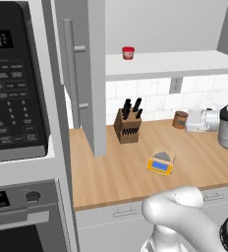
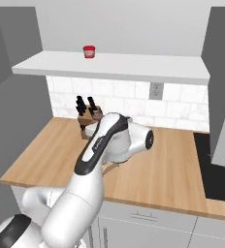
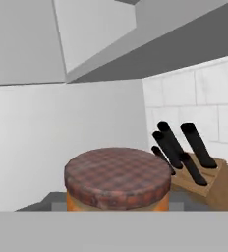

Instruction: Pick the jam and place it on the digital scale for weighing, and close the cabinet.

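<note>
On the right side of the wooden counter [image 1: 121, 172], near the tiled wall, the jam [image 1: 180, 119] sits at the tip of the white gripper [image 1: 190, 121], which reaches toward it sideways from the right. Its dark brown lid looms close in the hand view [image 3: 117, 177], with a strip of orange contents beneath, so the jar lies right between the fingers; whether they are pressing on it or merely flanking it cannot be told. Left of the jar stands a knife block [image 1: 127, 125] with black handles, well apart from it in the left base view. The scale [image 1: 160, 163], yellow with a blue display, lies flat nearer the counter's front edge, between the knife block and the jar and apart from both. Above, the cabinet [image 1: 85, 74] door stands swung open, its silver bar handle facing out, and a small red jar [image 1: 128, 52] rests on the pale shelf inside. A black microwave [image 1: 15, 83] hangs at the far left.
</note>
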Robot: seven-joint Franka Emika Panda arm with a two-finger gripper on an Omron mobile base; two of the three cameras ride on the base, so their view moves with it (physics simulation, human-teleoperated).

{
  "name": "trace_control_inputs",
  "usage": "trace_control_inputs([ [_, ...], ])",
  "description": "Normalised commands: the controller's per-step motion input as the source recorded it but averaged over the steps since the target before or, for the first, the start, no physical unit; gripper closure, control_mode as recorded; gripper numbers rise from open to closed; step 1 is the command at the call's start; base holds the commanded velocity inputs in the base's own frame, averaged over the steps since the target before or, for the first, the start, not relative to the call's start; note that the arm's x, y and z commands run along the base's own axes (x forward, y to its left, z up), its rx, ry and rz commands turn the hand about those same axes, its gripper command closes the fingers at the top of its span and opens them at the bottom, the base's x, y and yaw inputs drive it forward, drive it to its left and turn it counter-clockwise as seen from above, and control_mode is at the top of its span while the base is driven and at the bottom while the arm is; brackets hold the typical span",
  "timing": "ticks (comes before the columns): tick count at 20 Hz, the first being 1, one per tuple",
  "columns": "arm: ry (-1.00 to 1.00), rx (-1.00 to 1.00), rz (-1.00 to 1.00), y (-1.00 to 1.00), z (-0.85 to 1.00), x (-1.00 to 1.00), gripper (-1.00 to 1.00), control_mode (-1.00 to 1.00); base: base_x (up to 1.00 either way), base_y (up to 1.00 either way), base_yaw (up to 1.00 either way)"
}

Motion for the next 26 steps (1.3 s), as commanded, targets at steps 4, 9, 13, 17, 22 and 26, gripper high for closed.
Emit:
trace_control_inputs([
  [4, -0.25, 0.08, 0.24, 0.00, -0.56, 0.03, 1.00, -1.00, 0.00, 0.00, 0.00],
  [9, -0.05, 0.04, 0.24, -0.01, -0.38, 0.17, 1.00, -1.00, 0.00, 0.00, 0.00],
  [13, 0.06, 0.00, 0.09, -0.08, -0.24, 0.06, 1.00, -1.00, 0.00, 0.00, 0.00],
  [17, 0.02, -0.05, 0.00, 0.00, -0.39, 0.00, 1.00, -1.00, 0.00, 0.00, 0.00],
  [22, 0.00, -0.03, 0.00, 0.00, -0.44, 0.08, 1.00, -1.00, 0.00, 0.00, 0.00],
  [26, 0.00, 0.00, 0.00, 0.00, -0.43, 0.15, 1.00, -1.00, 0.00, 0.00, 0.00],
])
